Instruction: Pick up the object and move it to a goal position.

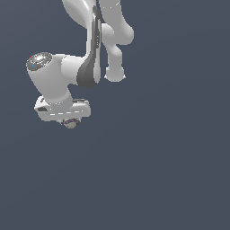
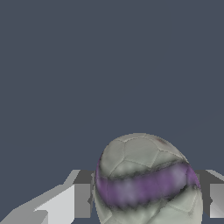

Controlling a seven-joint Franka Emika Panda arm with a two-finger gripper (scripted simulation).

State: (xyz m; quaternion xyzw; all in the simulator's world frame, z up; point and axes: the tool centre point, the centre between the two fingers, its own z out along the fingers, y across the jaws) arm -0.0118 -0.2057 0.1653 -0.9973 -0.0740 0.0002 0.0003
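The object (image 2: 146, 179) is an off-white ball with a purple band, filling the space between my two grey fingers (image 2: 81, 200) in the wrist view. Both fingers press against its sides, so my gripper (image 2: 148, 199) is shut on it. From the exterior view, the ball (image 1: 70, 124) peeks out just below the white hand, and the gripper (image 1: 69, 120) hangs on that view's left side with its fingers mostly hidden. No goal marker shows in either view.
The white arm (image 1: 96, 49) folds down from the top of the exterior view. Plain dark grey-blue ground (image 1: 157, 170) surrounds everything.
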